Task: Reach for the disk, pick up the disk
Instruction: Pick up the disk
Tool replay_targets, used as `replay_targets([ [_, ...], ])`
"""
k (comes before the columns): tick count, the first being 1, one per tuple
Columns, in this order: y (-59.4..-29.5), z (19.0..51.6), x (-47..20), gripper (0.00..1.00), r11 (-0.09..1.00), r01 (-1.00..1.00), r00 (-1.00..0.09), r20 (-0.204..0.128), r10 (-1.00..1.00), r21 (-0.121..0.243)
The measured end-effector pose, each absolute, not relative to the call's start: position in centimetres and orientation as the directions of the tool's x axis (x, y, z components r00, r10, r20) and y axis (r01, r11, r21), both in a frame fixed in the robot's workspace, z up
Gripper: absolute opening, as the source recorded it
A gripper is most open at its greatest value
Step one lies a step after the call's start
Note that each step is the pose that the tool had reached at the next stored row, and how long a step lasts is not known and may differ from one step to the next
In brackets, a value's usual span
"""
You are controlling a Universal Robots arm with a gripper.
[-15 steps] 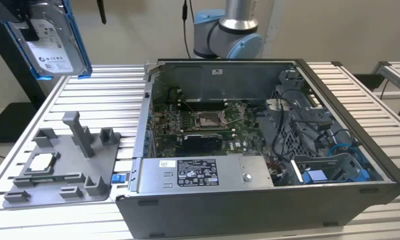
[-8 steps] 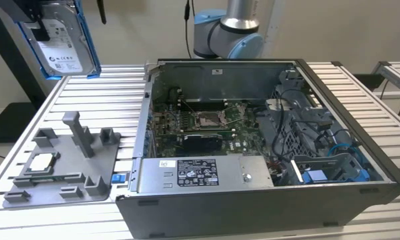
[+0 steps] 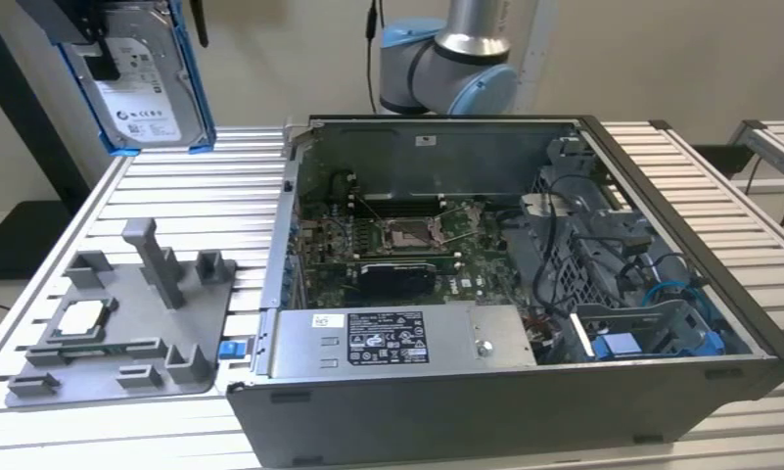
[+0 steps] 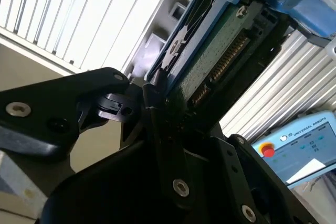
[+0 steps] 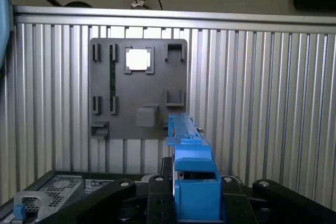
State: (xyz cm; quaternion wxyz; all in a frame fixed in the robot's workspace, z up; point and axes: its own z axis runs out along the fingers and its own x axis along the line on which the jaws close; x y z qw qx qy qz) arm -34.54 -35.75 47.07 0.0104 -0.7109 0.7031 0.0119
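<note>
The disk, a flat silver-grey drive with a white label and blue side rails, is hanging upright in the air above the table's far corner at the exterior view's left. In the second wrist view its green circuit-board face is showing, with the gripper clamping one end.

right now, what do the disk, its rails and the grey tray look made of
The disk: metal casing, going by its silver-grey sheen, with a white paper-like label. Its rails: likely moulded plastic, uniformly blue and slightly glossy. The grey tray: probably matte plastic, perhaps printed; evenly dull with blocky raised holders.
</note>
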Motion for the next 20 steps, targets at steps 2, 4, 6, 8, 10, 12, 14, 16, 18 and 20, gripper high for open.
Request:
replay_targets([
  [2,-35.8,47.1,-34.1,0.00,-0.011,-1.000,0.011,-0.031,-0.999,0.002],
  [4,-35.8,47.1,-33.7,0.00,-0.011,-1.000,0.011,-0.031,-0.999,0.002],
  [6,-35.8,47.1,-33.1,0.00,-0.011,-1.000,0.011,-0.032,-0.999,0.002],
  [8,-35.8,47.1,-32.6,0.00,-0.011,-1.000,0.011,-0.031,-0.999,0.002],
  [10,-35.8,47.1,-32.1,0.00,-0.011,-1.000,0.011,-0.031,-0.999,0.002],
  [12,-35.8,47.1,-31.4,0.00,-0.011,-1.000,0.011,-0.032,-0.999,0.002],
  [14,-35.8,47.1,-30.7,0.00,-0.011,-1.000,0.011,-0.031,-0.999,0.002],
  [16,-35.8,47.1,-29.9,0.00,-0.011,-1.000,0.011,-0.032,-0.999,0.002],
  [18,-35.8,47.1,-28.9,0.00,-0.011,-1.000,0.011,-0.031,-0.999,0.002],
  [20,-35.8,47.1,-28.2,0.00,-0.011,-1.000,0.011,-0.031,-0.999,0.002],
])
